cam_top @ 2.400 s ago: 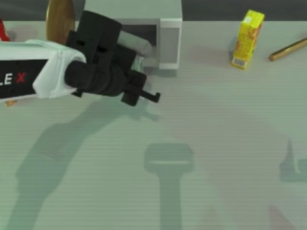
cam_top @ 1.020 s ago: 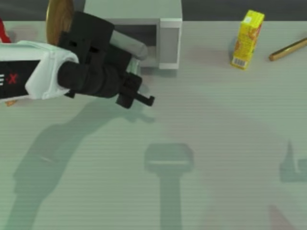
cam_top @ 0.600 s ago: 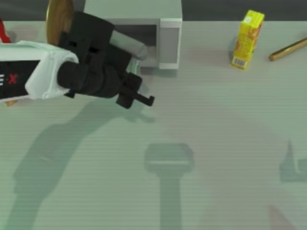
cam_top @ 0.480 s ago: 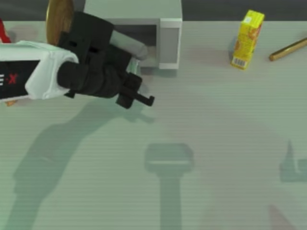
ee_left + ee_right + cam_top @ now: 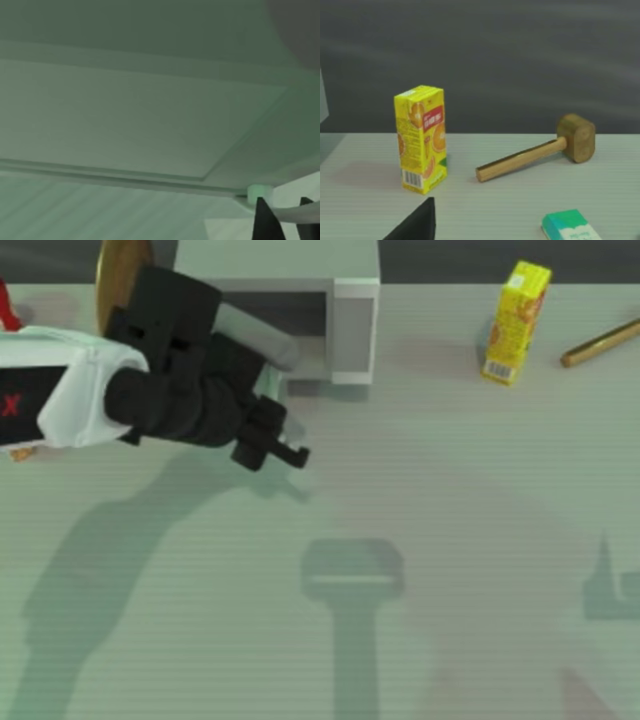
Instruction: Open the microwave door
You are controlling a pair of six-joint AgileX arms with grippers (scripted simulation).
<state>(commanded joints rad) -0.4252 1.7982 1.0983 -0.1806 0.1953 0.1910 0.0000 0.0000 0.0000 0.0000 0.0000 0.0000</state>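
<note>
Microwave (image 5: 300, 280) sits at our pale table's (image 5: 450, 540) far edge by a dark wall (image 5: 520, 60), our left gripper (image 5: 275, 445) clamped on its door (image 5: 125, 115).

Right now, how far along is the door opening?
Done: the microwave door has swung off the microwave, so the dark cavity shows in the top view. In hand: the left gripper sits at the door's free edge in front of the oven. Left: whatever swing remains; the arm hides the angle. The right arm is out of the top view.
</note>
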